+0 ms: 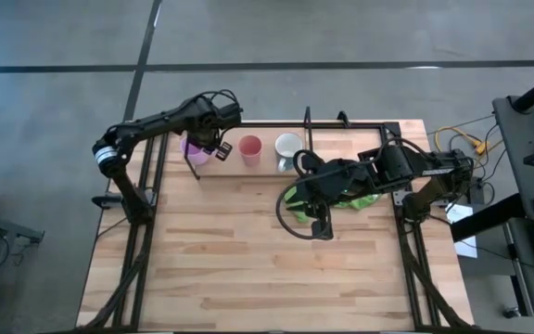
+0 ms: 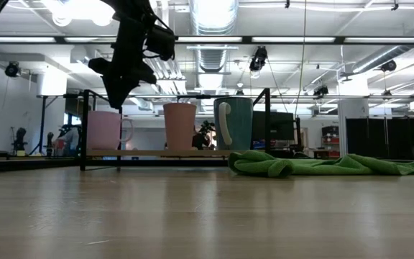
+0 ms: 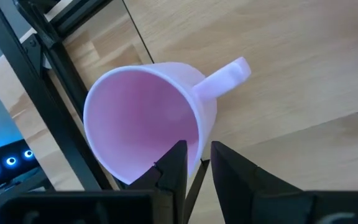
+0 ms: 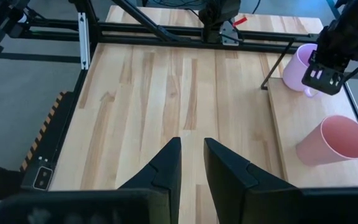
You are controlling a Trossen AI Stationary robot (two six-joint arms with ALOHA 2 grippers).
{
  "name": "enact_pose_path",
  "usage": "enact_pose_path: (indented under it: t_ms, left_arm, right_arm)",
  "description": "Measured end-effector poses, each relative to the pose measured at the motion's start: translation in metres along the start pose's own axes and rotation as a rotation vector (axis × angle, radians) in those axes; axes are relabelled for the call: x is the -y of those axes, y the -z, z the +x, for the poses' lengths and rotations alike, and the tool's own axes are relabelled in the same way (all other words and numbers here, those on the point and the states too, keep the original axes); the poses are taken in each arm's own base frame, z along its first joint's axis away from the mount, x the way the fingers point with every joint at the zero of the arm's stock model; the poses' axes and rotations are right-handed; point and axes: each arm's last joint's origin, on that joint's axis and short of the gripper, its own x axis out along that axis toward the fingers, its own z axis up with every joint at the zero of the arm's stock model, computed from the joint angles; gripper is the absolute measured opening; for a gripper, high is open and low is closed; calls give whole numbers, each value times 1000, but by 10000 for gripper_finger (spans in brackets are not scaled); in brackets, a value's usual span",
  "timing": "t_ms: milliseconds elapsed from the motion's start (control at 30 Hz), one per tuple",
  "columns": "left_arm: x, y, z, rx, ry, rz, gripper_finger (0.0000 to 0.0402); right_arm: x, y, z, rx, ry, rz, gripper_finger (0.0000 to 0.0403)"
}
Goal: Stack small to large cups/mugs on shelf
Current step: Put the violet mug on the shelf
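Observation:
On the shelf (image 1: 239, 168) at the table's far edge three cups stand upright on their bases. From left to right they are the lilac mug (image 1: 194, 148), the red-pink cup (image 1: 250, 148) and the grey-white mug (image 1: 288, 147). My left gripper (image 3: 197, 155) points down just above the lilac mug's rim (image 3: 199, 138), beside the handle (image 3: 229, 73). One finger stands over the inside and one over the outside, with a narrow gap between them. In the low view its tips (image 2: 113, 103) sit just over the mug (image 2: 103, 131). My right gripper (image 1: 321, 229) is empty, with a narrow gap, high over the table.
A green cloth (image 1: 336, 197) lies crumpled on the table under my right arm, mostly to the right of the shelf, from its front right corner. It also shows in the low view (image 2: 322, 165). Black rods (image 1: 341, 124) frame the shelf. Bare tabletop (image 1: 230, 260) stretches toward the near edge.

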Motion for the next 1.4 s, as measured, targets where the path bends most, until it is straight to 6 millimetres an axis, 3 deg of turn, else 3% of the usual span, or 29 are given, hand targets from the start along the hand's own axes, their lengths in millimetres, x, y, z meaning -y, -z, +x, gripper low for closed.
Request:
enact_pose_path:
  t_ms: [667, 967, 1100, 1400]
  left_arm:
    - [5, -7, 14, -52, -7, 7, 58]
    - [11, -11, 23, -82, -14, 101, 48]
    - [11, -11, 24, -87, -5, 199, 8]
    - [16, -6, 19, -77, 15, 654, 1]
  right_arm:
    - [0, 2, 0, -21, 2, -3, 63]
    - [0, 2, 0, -21, 1, -6, 63]
    - [0, 2, 0, -21, 1, -6, 63]
    - [0, 2, 0, -21, 1, -6, 63]
